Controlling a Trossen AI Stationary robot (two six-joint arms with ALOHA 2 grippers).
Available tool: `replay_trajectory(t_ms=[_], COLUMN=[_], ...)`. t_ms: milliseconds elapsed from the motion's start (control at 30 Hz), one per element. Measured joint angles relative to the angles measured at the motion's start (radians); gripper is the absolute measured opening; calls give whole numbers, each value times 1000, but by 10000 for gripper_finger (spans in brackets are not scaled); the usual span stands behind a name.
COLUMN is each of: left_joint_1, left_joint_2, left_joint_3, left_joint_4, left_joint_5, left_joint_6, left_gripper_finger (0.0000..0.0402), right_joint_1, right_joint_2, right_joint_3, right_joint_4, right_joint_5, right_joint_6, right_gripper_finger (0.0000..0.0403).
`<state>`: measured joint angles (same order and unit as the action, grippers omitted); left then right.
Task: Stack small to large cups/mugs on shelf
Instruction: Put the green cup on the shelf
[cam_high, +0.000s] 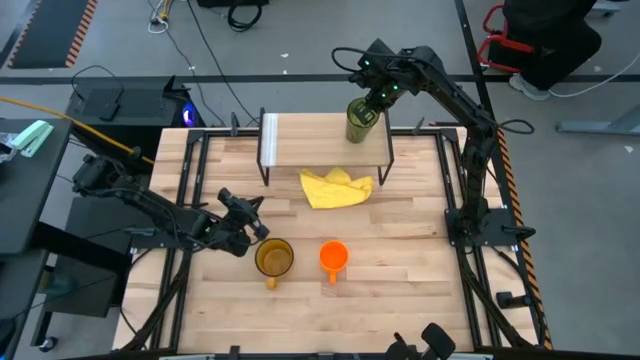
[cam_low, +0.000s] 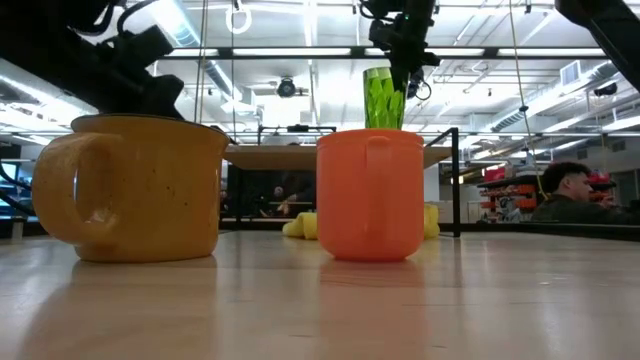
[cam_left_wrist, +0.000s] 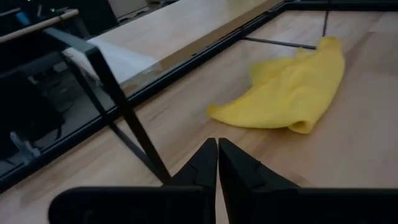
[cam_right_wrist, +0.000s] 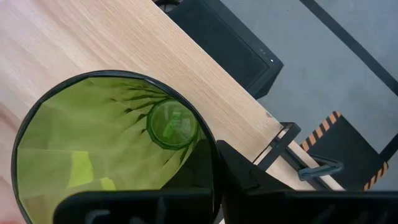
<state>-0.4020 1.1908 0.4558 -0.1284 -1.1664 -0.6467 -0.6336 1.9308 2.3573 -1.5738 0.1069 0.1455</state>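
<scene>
Green tumbler (cam_high: 361, 122) is standing upright on the shelf (cam_high: 310, 135), near its right end. Right claw (cam_high: 377, 103) is pinching the tumbler's rim, one finger inside the cup and one outside, seen clearly in the right wrist view (cam_right_wrist: 118, 143). In the low view the tumbler (cam_low: 382, 98) is showing above the orange mug with the claw (cam_low: 408, 62) coming down on it from above.

Amber mug (cam_high: 274, 259) and orange mug (cam_high: 334, 257) are sitting side by side, apart, on the front part of the desk (cam_high: 400, 300), both upright, handles pointing toward the front edge. Yellow cloth (cam_high: 336, 187) is lying crumpled on the desk just in front of the shelf.

Left claw (cam_high: 256, 226) is hovering just beside the amber mug, at its back left, fingers (cam_left_wrist: 205, 165) pressed together and holding nothing.
</scene>
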Motion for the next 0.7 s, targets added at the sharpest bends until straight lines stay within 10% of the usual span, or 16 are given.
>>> replay_trajectory(t_ms=[700], left_joint_1=[6], left_joint_2=[0], left_joint_3=[-5], left_joint_4=[-2], left_joint_5=[20], left_joint_6=[-20], left_gripper_finger=[14], right_joint_1=[0], right_joint_2=[0], right_joint_3=[-1], right_joint_4=[3], right_joint_5=[-15], right_joint_6=[-18], right_gripper_finger=[8])
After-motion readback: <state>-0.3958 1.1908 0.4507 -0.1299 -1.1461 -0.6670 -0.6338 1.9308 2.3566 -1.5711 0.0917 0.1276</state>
